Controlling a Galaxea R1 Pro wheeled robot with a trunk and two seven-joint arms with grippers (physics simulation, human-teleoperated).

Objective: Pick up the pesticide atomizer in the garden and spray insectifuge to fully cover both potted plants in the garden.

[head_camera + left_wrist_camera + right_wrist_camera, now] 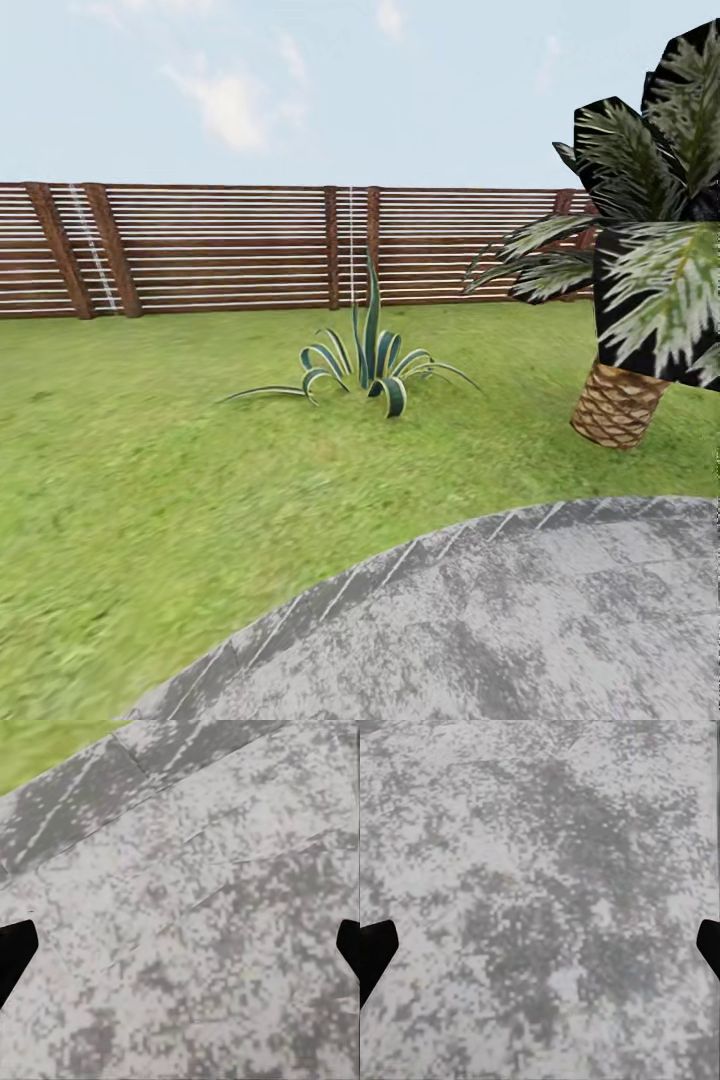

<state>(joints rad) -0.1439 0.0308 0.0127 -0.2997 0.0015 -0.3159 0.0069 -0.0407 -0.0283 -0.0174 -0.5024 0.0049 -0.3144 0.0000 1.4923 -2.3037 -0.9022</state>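
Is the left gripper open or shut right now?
Open. In the left wrist view the left gripper has its dark fingertips at opposite edges, bare patio between them, nothing held.

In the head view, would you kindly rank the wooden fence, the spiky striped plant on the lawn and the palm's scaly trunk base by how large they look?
1. Wooden fence: spans nearly the whole width.
2. Spiky striped plant.
3. Palm trunk base: smallest, though it stands nearer the camera and its top is hidden by fronds, so true size is unsure.
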